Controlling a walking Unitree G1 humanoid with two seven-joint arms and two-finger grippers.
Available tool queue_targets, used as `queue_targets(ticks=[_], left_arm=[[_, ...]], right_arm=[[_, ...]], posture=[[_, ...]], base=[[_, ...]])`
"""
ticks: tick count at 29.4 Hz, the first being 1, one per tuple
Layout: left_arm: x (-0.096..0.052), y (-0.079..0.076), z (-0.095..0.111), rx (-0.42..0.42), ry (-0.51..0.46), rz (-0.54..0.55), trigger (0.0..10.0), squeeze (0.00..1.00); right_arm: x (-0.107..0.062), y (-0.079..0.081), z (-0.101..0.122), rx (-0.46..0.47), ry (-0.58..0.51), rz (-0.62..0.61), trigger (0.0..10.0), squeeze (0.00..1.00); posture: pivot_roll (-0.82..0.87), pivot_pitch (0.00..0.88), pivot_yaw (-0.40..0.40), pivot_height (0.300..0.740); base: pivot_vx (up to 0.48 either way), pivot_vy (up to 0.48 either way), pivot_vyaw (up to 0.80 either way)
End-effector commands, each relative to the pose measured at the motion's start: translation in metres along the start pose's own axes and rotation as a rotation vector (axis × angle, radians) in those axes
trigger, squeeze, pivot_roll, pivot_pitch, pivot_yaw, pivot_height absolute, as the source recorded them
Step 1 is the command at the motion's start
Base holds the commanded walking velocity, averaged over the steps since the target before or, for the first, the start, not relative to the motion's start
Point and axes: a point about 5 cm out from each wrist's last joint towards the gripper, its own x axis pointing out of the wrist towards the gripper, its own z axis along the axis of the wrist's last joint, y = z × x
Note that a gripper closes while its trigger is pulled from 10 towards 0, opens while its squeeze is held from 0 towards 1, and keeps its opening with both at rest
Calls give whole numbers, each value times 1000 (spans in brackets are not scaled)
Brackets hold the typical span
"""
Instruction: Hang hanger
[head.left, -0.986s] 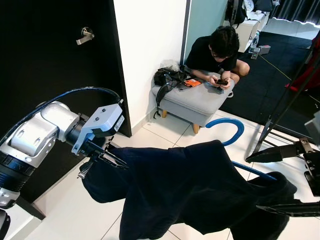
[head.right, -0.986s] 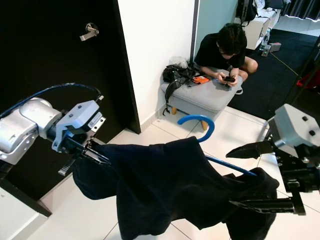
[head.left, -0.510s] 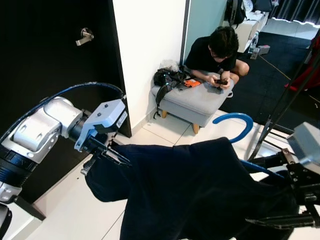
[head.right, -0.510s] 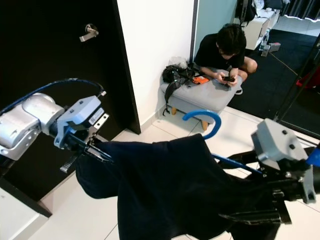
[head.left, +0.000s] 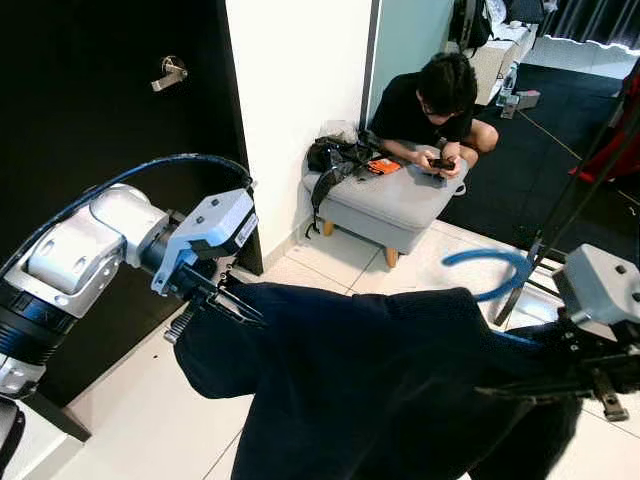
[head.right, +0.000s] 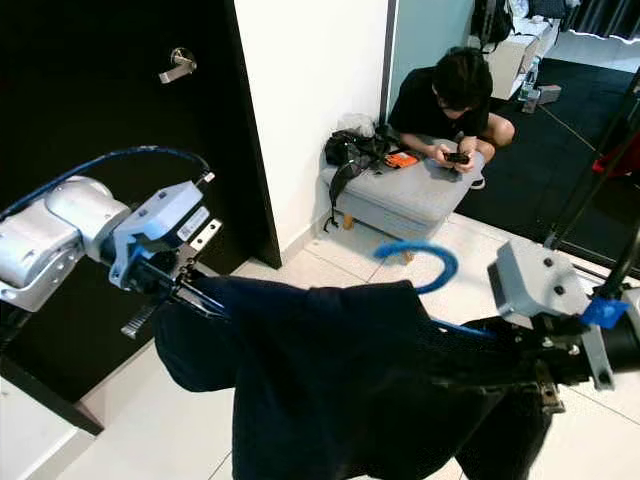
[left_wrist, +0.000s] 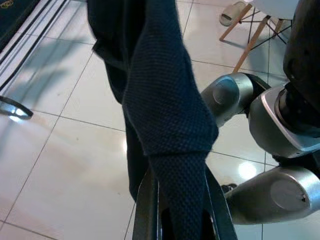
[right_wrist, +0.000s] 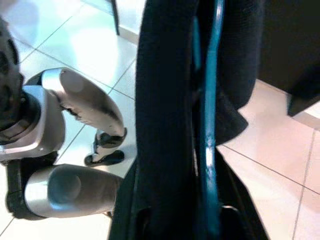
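Observation:
A blue hanger with its hook (head.left: 495, 265) carries a dark navy garment (head.left: 370, 380) draped over it, held in the air between my two arms. My left gripper (head.left: 235, 305) is shut on the garment's left end; in the left wrist view its black fingers (left_wrist: 145, 210) pinch a fold of the dark cloth (left_wrist: 165, 100). My right gripper (head.right: 520, 350) is shut at the right end, half buried in fabric. The right wrist view has the blue hanger bar (right_wrist: 207, 150) running between the fingers beside the cloth (right_wrist: 165, 125).
A black door with a metal handle (head.left: 168, 72) stands at the left beside a white wall. Ahead, a person (head.left: 435, 100) sits behind a grey ottoman (head.left: 385, 205) that bears a black bag (head.left: 335, 155). A dark slanted pole (head.left: 570, 210) rises at the right over white floor tiles.
My right gripper, wide open a second ago, has closed on the hanger's right end. The blue hook has swung right and lower. The left arm has risen slightly.

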Motion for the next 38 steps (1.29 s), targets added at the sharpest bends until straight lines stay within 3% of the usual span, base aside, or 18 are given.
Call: queue_targets(ticks=[1, 18, 26, 29, 33, 35, 38], left_arm=[[-9, -1, 2, 6, 24, 2, 10000, 0], [-25, -6, -5, -30, 151, -10, 10000, 0], [-1, -14, -13, -12, 187, -148, 10000, 0], [16, -18, -17, 0, 230, -267, 10000, 0], [18, -21, -18, 7, 253, -305, 10000, 0], [20, -20, -16, 31, 274, -336, 10000, 0], [18, -13, -17, 65, 306, -324, 10000, 0]], right_arm=[[-3, -1, 3, -21, -1, -10, 0, 0], [-25, -7, 6, 23, -43, -8, 0, 0], [-28, -12, 40, -60, -209, 44, 0, 0], [-22, -3, 64, -124, -281, 189, 0, 0], [-22, 0, 70, -136, -301, 232, 0, 0], [-16, 6, 75, -120, -352, 322, 0, 0], [-5, 14, 72, -93, -347, 398, 0, 0]], posture=[[-9, 30, 41, 740], [-9, 30, 40, 740], [-10, 20, 37, 740], [-14, 16, 39, 740], [-11, 16, 42, 740], [-11, 16, 44, 740], [-15, 18, 48, 740]], base=[[0, 0, 0], [0, 0, 0], [0, 0, 0], [0, 0, 0], [0, 0, 0], [0, 0, 0], [0, 0, 0]])
